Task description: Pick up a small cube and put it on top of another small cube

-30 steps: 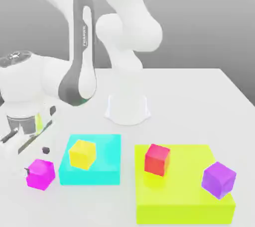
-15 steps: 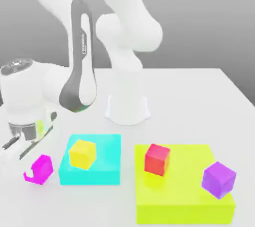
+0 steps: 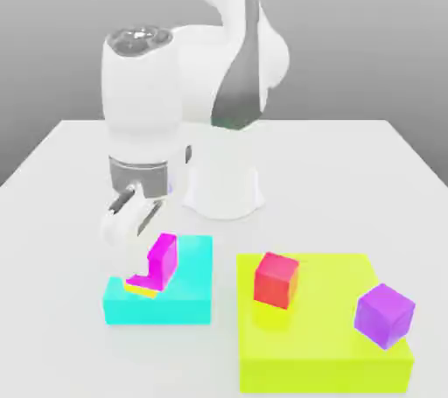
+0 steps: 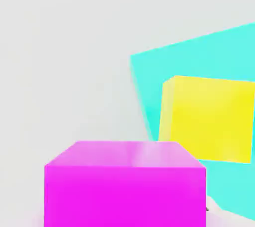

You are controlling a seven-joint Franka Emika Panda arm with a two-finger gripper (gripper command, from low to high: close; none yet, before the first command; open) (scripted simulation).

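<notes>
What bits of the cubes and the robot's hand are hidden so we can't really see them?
- Yellow cube, exterior view: mostly hidden behind the magenta cube; only a sliver shows.
- Whether the magenta cube touches the yellow cube: not clear in either view.
- Magenta cube, hand view: its lower part is cut off by the picture edge.
- Cyan block, hand view: cut off at the edge.
- Gripper, exterior view: fingertips partly hidden by the magenta cube.

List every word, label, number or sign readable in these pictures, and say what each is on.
None can be read. The magenta cube, yellow cube, red cube, purple cube, cyan block and yellow-green block have plain faces; the arm's dark grey panel shows no legible lettering.
</notes>
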